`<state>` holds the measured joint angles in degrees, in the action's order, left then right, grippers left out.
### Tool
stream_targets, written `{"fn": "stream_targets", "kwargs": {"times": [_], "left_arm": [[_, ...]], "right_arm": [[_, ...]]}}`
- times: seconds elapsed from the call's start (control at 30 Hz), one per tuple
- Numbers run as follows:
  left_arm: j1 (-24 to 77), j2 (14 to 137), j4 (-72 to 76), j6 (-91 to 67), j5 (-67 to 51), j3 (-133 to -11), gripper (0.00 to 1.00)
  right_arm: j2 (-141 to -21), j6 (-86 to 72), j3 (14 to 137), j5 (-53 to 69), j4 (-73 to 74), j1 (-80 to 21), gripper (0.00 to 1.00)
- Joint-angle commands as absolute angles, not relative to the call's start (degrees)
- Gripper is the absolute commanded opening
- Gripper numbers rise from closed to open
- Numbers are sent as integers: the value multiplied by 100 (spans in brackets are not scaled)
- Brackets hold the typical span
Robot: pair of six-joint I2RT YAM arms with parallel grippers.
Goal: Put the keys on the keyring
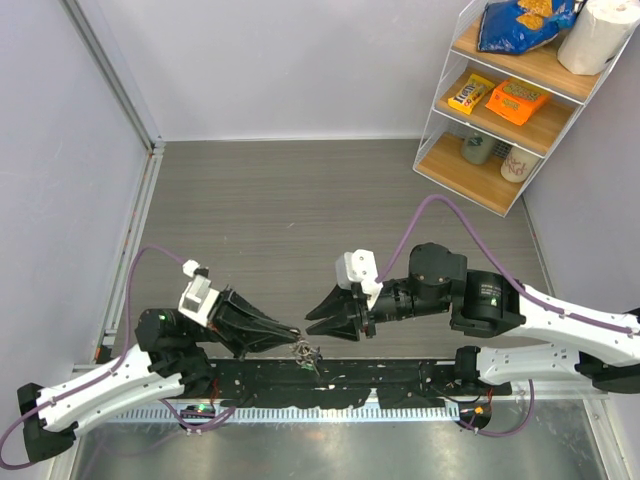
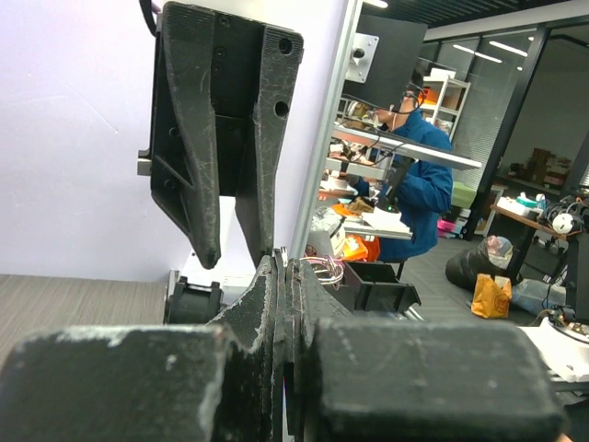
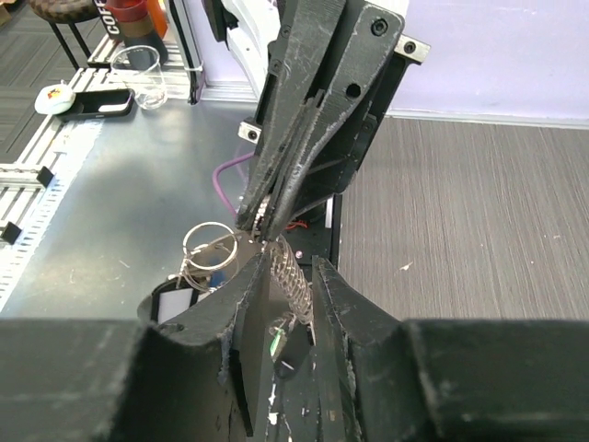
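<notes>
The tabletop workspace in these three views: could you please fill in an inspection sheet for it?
Surface: grey wood-grain table; no marks seen.
Job's things: keyring held up off the table, its chain strip hanging down; single keys too small to tell apart.
Clutter: wire shelf in the far right corner, holding a chips bag, paper towel roll and candy boxes.
Grippers: left gripper shut on the keyring; right gripper open, nothing between its fingers.
Cables: purple cables arch over the arms, apart from the keyring.
Surroundings: pale walls; a person in blue at a desk.
</notes>
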<state>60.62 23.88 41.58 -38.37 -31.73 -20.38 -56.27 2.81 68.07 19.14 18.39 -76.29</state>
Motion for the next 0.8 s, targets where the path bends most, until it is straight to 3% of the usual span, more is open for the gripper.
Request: {"fn": "stream_targets", "kwargs": {"times": [0.0, 0.77], "left_arm": [[6064, 2382, 4623, -3797, -2857, -2022, 0], [6056, 2180, 4579, -3691, -2285, -1890, 0]], "right_arm": [[-5642, 228, 6812, 1916, 1442, -7725, 31], [-5906, 229, 6891, 1582, 1327, -7910, 24]]}}
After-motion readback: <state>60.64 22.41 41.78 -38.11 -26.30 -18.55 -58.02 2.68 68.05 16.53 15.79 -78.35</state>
